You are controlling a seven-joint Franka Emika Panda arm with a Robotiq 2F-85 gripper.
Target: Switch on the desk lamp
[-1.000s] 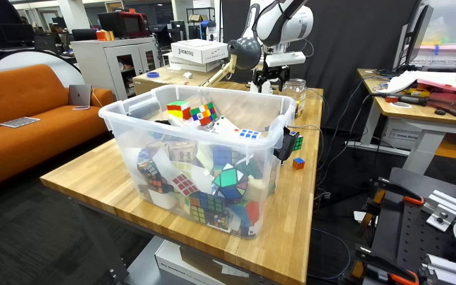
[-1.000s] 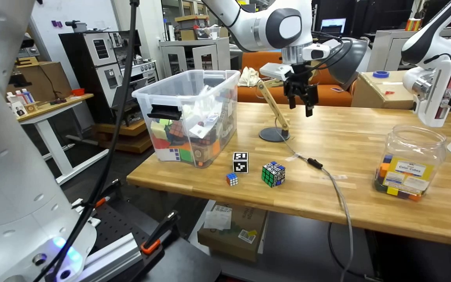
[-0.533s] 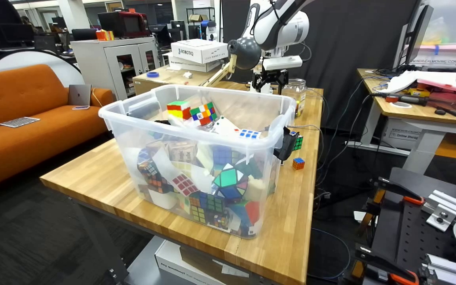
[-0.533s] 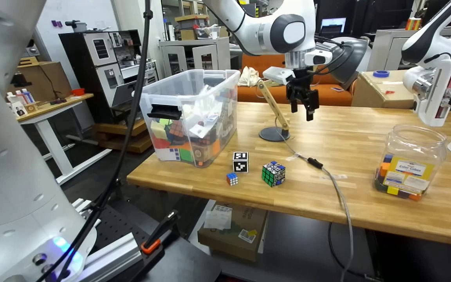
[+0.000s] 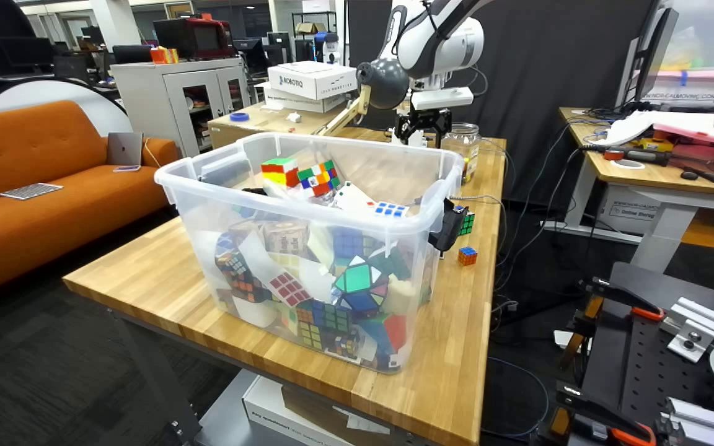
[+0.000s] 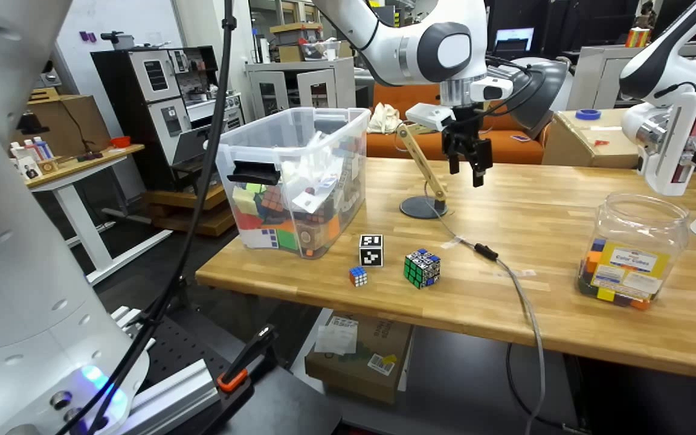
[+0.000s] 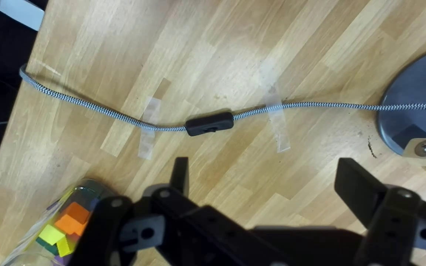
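Note:
The desk lamp has a dark grey rounded head [image 5: 388,83], a pale wooden jointed arm [image 6: 422,158] and a round dark base [image 6: 419,207]. Its base also shows at the right in the wrist view [image 7: 412,96]. A black inline switch [image 7: 209,123] sits on the lamp's grey braided cord; it also shows in an exterior view [image 6: 486,251]. My gripper [image 6: 466,172] hangs open and empty above the table, near the lamp's arm and in front of its head. In the wrist view the open fingers [image 7: 263,166] lie below the switch in the picture, apart from it.
A clear plastic bin [image 6: 290,142] full of puzzle cubes stands beside the lamp. A clear jar of color cubes [image 6: 632,254] stands across the table. Small cubes [image 6: 422,268] lie near the table edge. Clear tape [image 7: 277,125] holds the cord. Another robot arm [image 6: 674,109] stands behind.
My arm and gripper shifted slightly between one second and half a second ago, a little down and toward the jar. Since then nothing has visibly moved. The gripper stays open.

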